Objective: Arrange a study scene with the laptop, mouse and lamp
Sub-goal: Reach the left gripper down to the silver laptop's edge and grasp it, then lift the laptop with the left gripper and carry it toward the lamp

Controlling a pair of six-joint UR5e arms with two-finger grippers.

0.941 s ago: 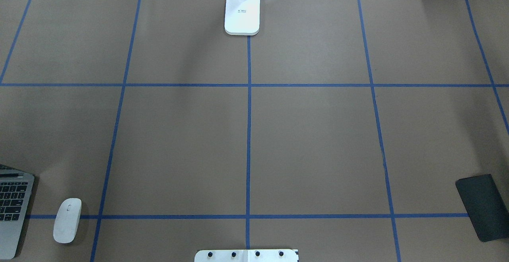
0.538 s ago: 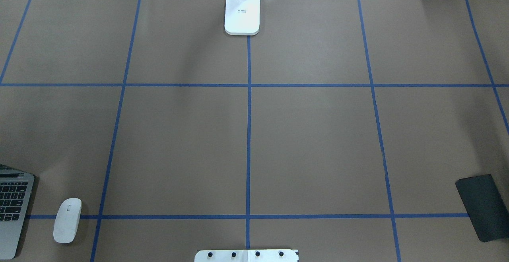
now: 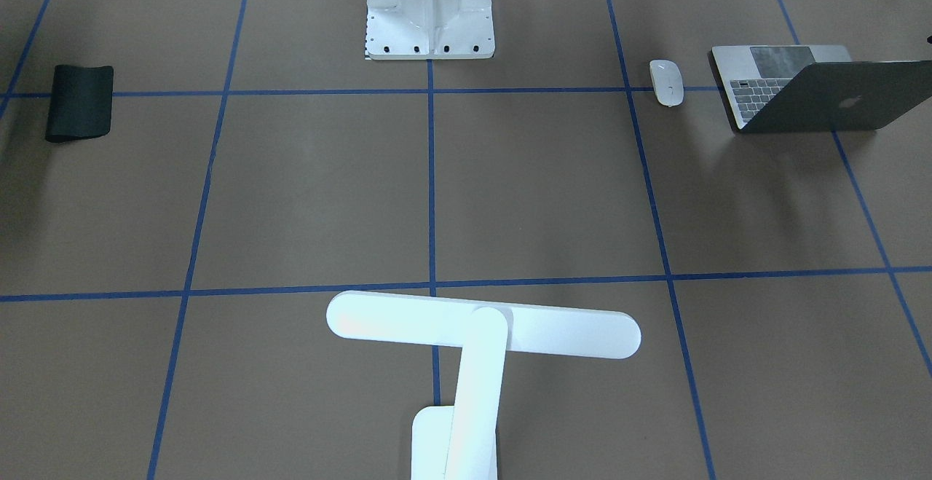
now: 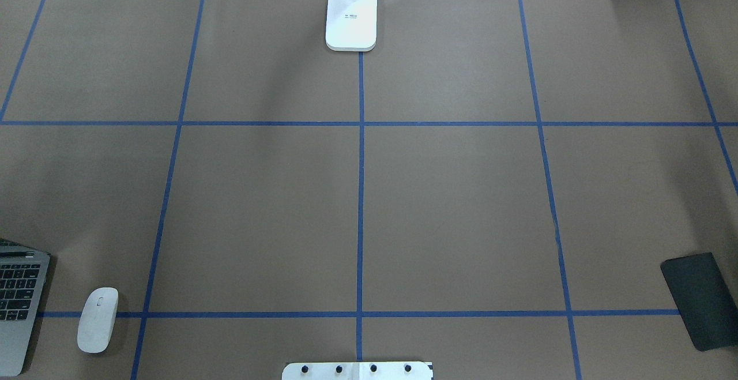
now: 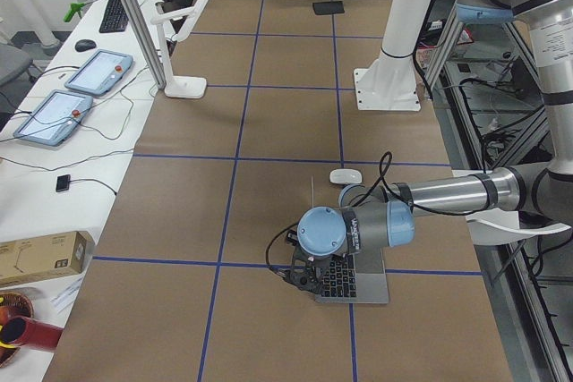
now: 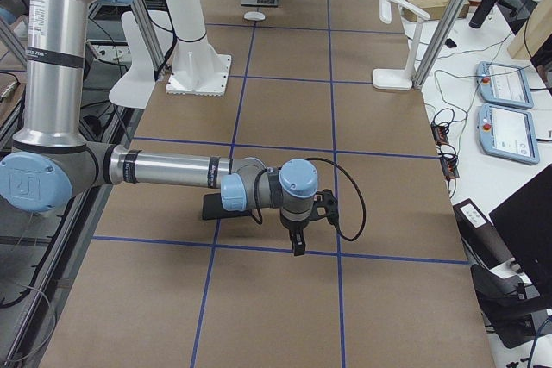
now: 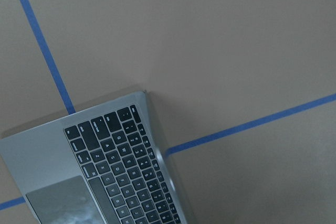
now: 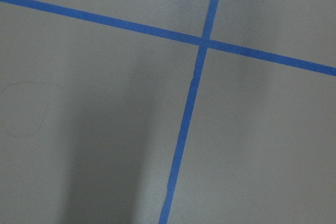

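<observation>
Covering the table (image 4: pixel 461 195) is brown paper, cut into large squares by blue tape lines (image 4: pixel 361 207). A white ribbed pedestal (image 3: pixel 429 6) is bolted at the robot's edge. On its left-arm side lies the mouse (image 3: pixel 667 82), and beyond that the open laptop (image 3: pixel 815 90). The black mat (image 3: pixel 79 101) lies well off on its right-arm side. Straight across from the pedestal stands the lamp (image 3: pixel 480 334), and past it a white bench (image 5: pixel 54 154) carries two tablets (image 5: pixel 98 72). The left gripper (image 5: pixel 306 276) hangs over the laptop and the right gripper (image 6: pixel 297 243) over bare paper near the mat; I cannot tell how either pair of jaws stands
</observation>
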